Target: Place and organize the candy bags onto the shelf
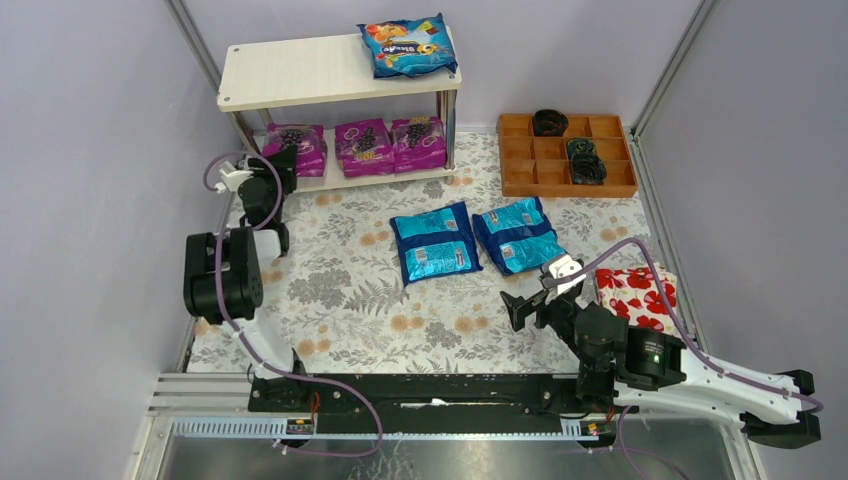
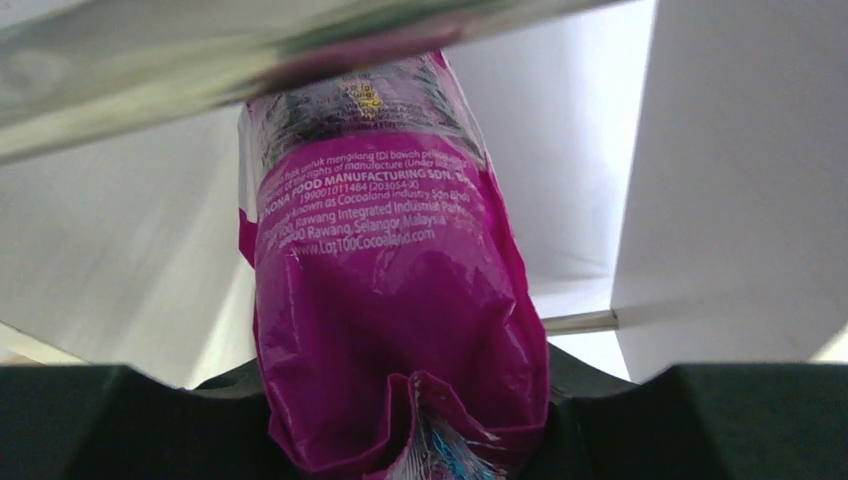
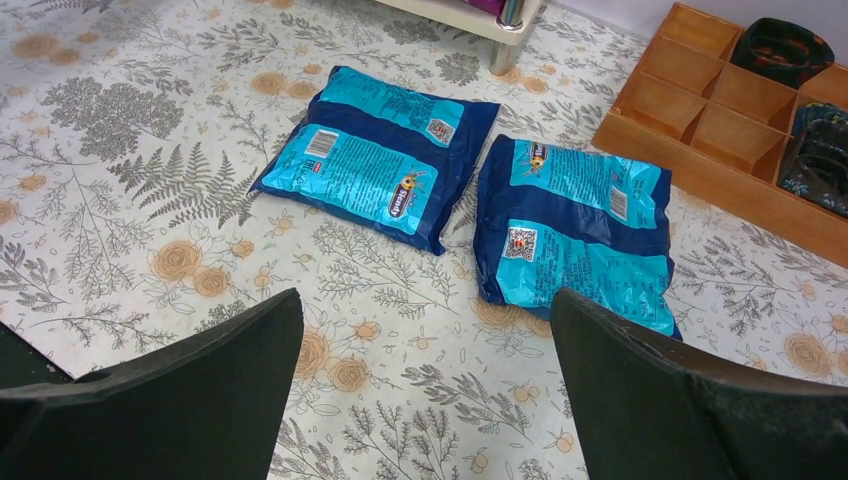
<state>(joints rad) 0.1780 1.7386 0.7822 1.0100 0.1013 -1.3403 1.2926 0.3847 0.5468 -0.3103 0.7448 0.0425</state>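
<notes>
A purple bag [image 2: 390, 300] is clamped by the left end effector [image 1: 280, 165] at the shelf's [image 1: 300, 70] lower board, upper left; release is under way. The right end effector [image 3: 425, 310] is spread wide and empty near two blue bags [image 1: 433, 243] on the desk [image 1: 340, 290].

Three purple candy bags [image 1: 297, 148] [image 1: 364, 146] [image 1: 419, 142], three blue candy bags [image 1: 407, 46] [image 1: 433, 243] [image 1: 519, 234], one shelf [image 1: 290, 72], one compartment tray [image 1: 520, 180], one flowered packet [image 1: 637, 298].

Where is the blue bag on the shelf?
Top view: the blue bag lies at the right end of the shelf's upper board, above the rightmost purple bag.
</notes>
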